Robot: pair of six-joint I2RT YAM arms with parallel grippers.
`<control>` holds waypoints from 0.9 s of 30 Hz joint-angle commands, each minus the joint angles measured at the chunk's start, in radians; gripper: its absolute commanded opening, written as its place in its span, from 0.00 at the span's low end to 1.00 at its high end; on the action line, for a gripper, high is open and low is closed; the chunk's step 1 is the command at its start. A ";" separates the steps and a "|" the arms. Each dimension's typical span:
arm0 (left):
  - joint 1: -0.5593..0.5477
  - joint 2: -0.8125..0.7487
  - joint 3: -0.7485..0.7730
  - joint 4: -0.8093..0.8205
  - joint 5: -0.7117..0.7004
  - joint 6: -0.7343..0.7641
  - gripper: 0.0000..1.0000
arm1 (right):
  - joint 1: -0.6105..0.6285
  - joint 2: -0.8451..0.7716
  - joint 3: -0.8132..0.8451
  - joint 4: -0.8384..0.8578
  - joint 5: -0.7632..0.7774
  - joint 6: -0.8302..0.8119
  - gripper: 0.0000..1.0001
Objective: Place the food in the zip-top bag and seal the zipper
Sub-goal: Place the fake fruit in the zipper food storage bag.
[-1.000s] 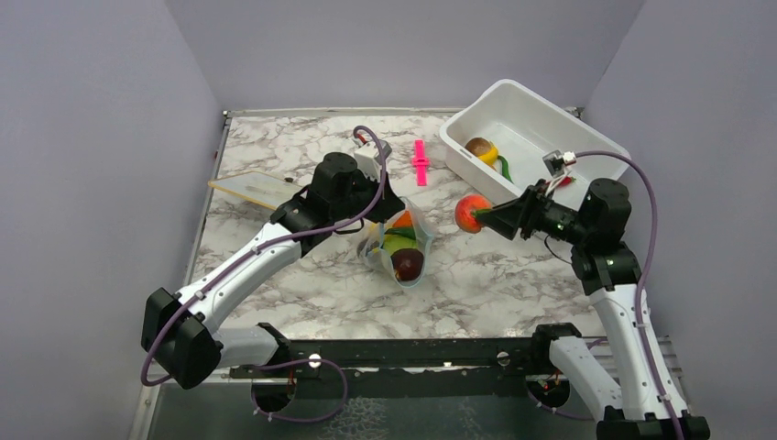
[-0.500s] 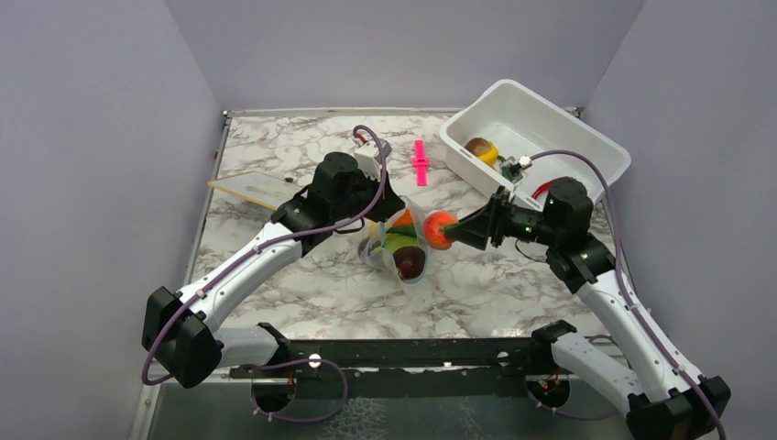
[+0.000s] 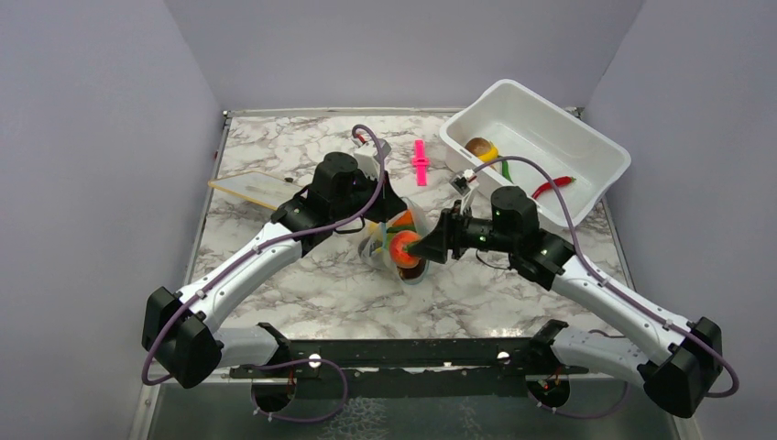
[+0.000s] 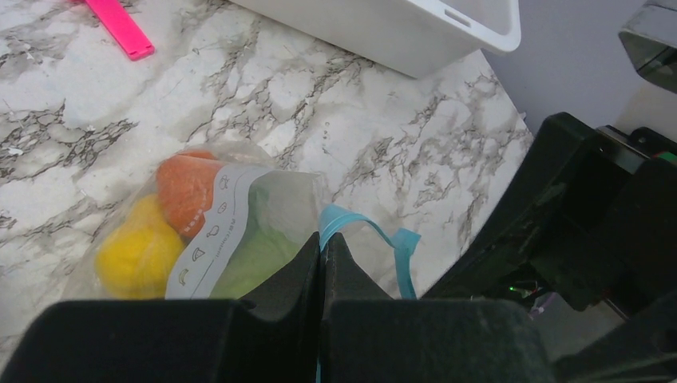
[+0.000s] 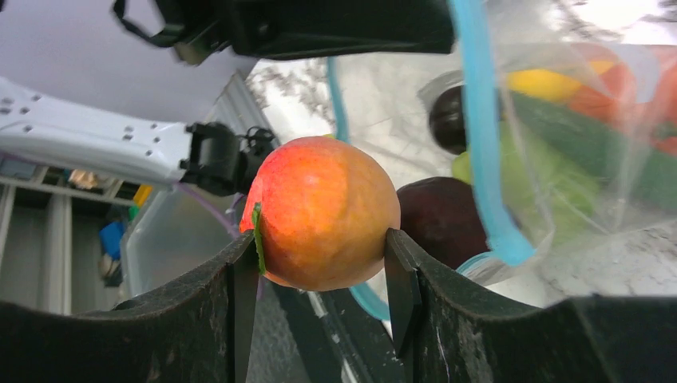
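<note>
peach-coloured fruit [image 5: 323,223]: caught between the right jaws, one on each flank, at the bag's open mouth and just in front of a dark brown piece [image 5: 441,219].
right gripper [image 3: 414,247]: jaws clamped on the fruit, pointing left at the bag.
zip-top bag [image 4: 239,231]: held up by its rim over mid-worktop between the two arms, with its mouth gaping.
zipper [image 5: 477,136]: unsealed; its blue strips pass on either side of the fruit.
left gripper [image 4: 323,243]: jaws pressed together on the bag's blue rim.
inside the bag: a yellow piece [image 4: 136,255], an orange piece [image 4: 188,187] and a green piece [image 4: 255,259], seen through the plastic.
white tub [image 3: 586,151]: at the far right, holding a brown-and-yellow piece [image 3: 481,148] and a red chilli [image 3: 554,186].
pink clip [image 3: 420,162]: on the worktop [image 3: 302,147] beyond the bag.
pale board [image 3: 252,190]: far left.
</note>
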State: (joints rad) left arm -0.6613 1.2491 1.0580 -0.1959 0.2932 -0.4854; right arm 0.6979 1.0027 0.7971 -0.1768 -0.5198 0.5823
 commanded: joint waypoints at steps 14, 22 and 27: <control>-0.001 -0.043 0.028 0.103 0.166 -0.159 0.00 | 0.030 0.083 0.084 0.006 0.290 -0.093 0.42; -0.001 -0.041 0.019 0.131 0.144 -0.174 0.00 | 0.030 0.026 0.131 -0.137 0.356 -0.210 0.67; 0.000 -0.032 0.017 0.154 0.145 -0.193 0.00 | 0.032 -0.023 0.145 -0.186 0.291 -0.265 0.72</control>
State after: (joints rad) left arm -0.6613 1.2339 1.0580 -0.1268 0.4015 -0.6456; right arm 0.7254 1.0210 0.8997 -0.2985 -0.2142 0.3935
